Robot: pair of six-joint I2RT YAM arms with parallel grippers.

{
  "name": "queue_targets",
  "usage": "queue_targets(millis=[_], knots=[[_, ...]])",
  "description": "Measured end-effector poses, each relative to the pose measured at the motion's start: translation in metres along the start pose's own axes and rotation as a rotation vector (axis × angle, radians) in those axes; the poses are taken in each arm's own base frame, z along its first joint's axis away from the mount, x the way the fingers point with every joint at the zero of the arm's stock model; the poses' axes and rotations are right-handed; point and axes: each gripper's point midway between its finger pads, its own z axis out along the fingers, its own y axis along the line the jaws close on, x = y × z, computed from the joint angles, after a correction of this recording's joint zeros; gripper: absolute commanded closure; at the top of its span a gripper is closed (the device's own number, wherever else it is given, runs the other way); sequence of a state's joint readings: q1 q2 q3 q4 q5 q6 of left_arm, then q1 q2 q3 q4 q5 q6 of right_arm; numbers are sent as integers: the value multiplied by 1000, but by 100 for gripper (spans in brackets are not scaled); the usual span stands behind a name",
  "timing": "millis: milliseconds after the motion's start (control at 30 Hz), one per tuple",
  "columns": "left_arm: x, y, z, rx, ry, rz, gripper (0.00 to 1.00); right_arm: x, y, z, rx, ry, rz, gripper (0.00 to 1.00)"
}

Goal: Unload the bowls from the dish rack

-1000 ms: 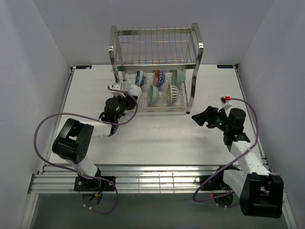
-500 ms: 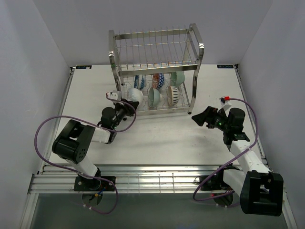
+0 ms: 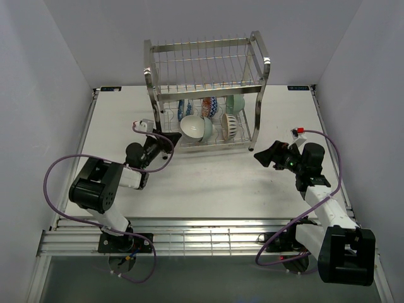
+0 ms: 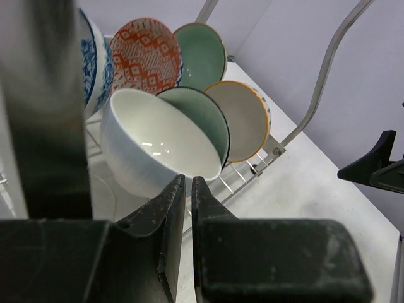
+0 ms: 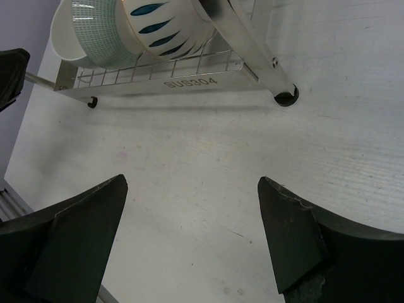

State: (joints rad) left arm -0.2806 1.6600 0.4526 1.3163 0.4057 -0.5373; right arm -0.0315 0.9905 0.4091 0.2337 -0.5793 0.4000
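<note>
The dish rack (image 3: 205, 63) stands at the back centre with several bowls on its lower tier. A white bowl (image 3: 192, 126) lies at the front left of that tier, opening up. Behind and beside it are a mint bowl (image 3: 236, 102), a red-blue bowl (image 3: 210, 105), a blue-white bowl (image 3: 184, 107) and a dark-blue-striped bowl (image 3: 230, 124). My left gripper (image 3: 169, 140) is shut. In the left wrist view its tips (image 4: 188, 178) sit right at the white bowl's (image 4: 151, 148) lower rim, neither finger inside it. My right gripper (image 3: 264, 156) is open and empty, right of the rack.
The rack's front right foot (image 5: 285, 96) and base rail (image 5: 189, 82) show in the right wrist view, above bare table. A blurred rack post (image 4: 44, 107) stands close on the left in the left wrist view. Grey walls enclose the table.
The rack shifted, then came to rest. The white bowl moved right and turned its opening up. My left gripper drew back left. The right arm has not moved.
</note>
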Motion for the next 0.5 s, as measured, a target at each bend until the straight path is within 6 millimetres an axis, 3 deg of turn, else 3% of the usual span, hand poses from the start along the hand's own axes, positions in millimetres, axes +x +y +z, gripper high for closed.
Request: queue_targets(millis=[100,133,233,300,500], knots=[[11,7,-6,-9,33,-38,100,0,0,0,0,0,-2,10],[14,9,-8,-11,44,-48,89,0,0,0,0,0,-4,10],[19,8,-10,1,63,-60,78,0,0,0,0,1,-7,10],[19,6,-9,14,71,-53,64,0,0,0,0,1,-8,10],[10,2,-6,-13,99,-52,57,0,-1,0,0,1,-10,10]])
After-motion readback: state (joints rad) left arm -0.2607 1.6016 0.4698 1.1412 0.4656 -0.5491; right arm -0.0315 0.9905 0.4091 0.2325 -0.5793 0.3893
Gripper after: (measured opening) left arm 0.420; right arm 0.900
